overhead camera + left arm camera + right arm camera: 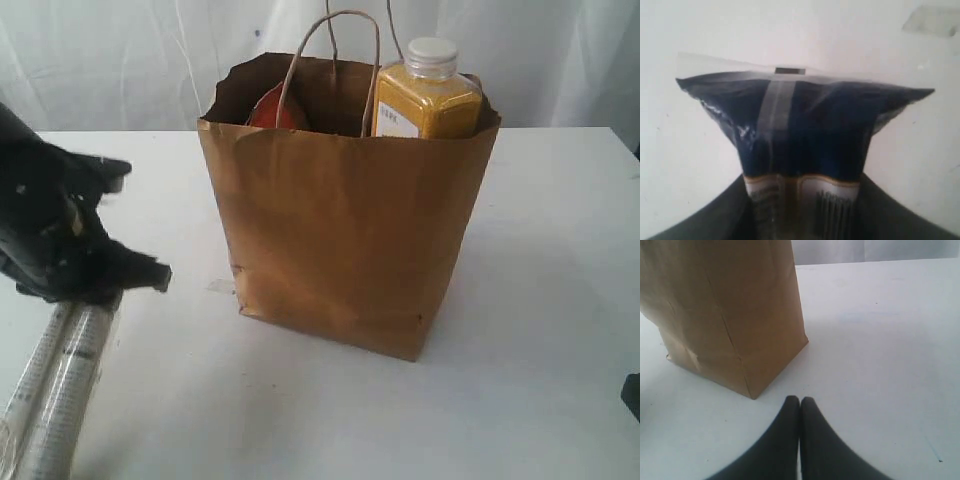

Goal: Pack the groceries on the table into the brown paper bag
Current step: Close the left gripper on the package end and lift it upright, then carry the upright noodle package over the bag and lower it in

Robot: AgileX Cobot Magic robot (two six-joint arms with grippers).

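One grocery is outside: long pasta packet [62,380] held above the table [560,250], near left. Your left gripper [805,182] pinches it just behind the flared end seal. Likely light, brittle, slick film; grip the stiff bundle, not the flap. Right gripper [800,404] pressed closed, empty. Brown paper bag [340,230] stands beyond, upright.

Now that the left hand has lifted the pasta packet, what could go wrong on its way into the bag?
The left hand grips the long pasta packet near one end, so the free length may sag or slip out. The juice bottle and the handles crowd the opening of the brown paper bag; the packet could snag there and tip the bag.
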